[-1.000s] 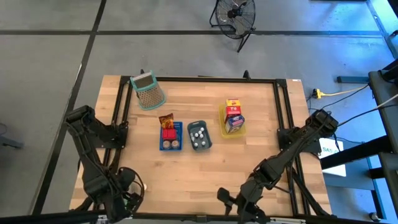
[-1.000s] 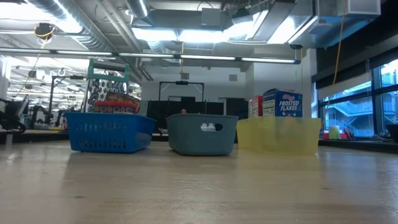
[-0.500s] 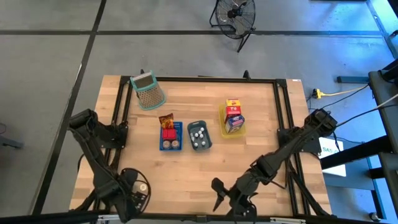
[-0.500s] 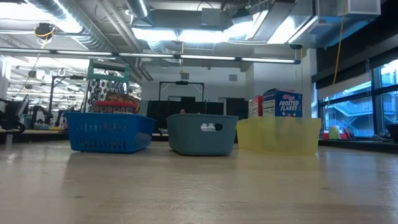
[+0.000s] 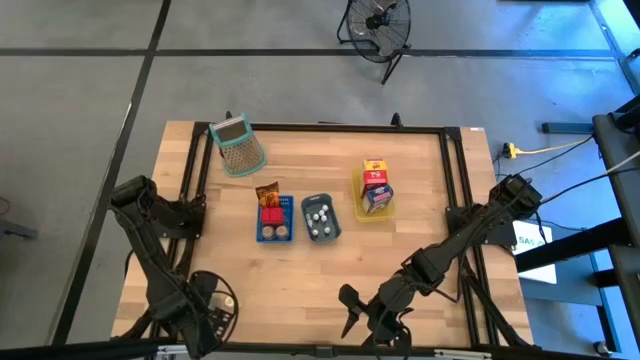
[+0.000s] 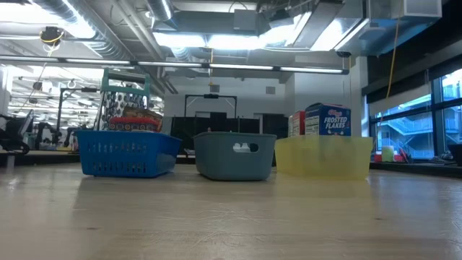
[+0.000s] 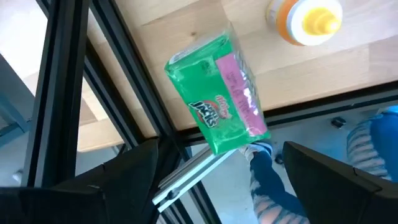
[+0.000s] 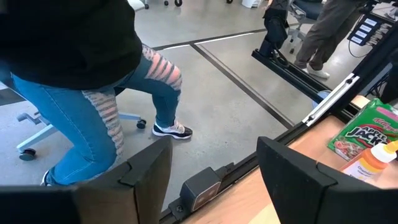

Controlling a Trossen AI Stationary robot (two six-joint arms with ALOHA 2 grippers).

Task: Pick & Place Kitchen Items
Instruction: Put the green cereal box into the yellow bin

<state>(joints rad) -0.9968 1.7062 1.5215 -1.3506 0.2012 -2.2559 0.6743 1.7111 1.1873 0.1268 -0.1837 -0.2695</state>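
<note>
Sorted so far: blue tray (image 5: 274, 222) near table centre holds a red tin (image 5: 271, 214), a brown packet (image 5: 267, 192) and small jars; grey tray (image 5: 320, 219) just beside it at 3 o'clock holds white round pieces (image 5: 320, 213); yellow tray (image 5: 373, 197) further toward 3 o'clock holds cartons (image 5: 376, 181).
Grater: box grater (image 5: 238, 146) sits at 11 o'clock on the table, apart from the trays.
Still loose: green carton (image 7: 217, 94) and a yellow-capped bottle (image 7: 305, 20) lie at the table's 7 o'clock corner, the carton inside the edge.
Left gripper (image 7: 214, 180): at 7 o'clock, right above the green carton, jaws spread wide, holding nothing.
Right gripper (image 8: 211, 177): at 6 o'clock by the near edge, jaws apart, empty.
Progress: judged mostly done; the two corner items seem left, with the carton likely next.
Bystander: person (image 8: 74, 68) in jeans sits beyond the near edge.
</note>
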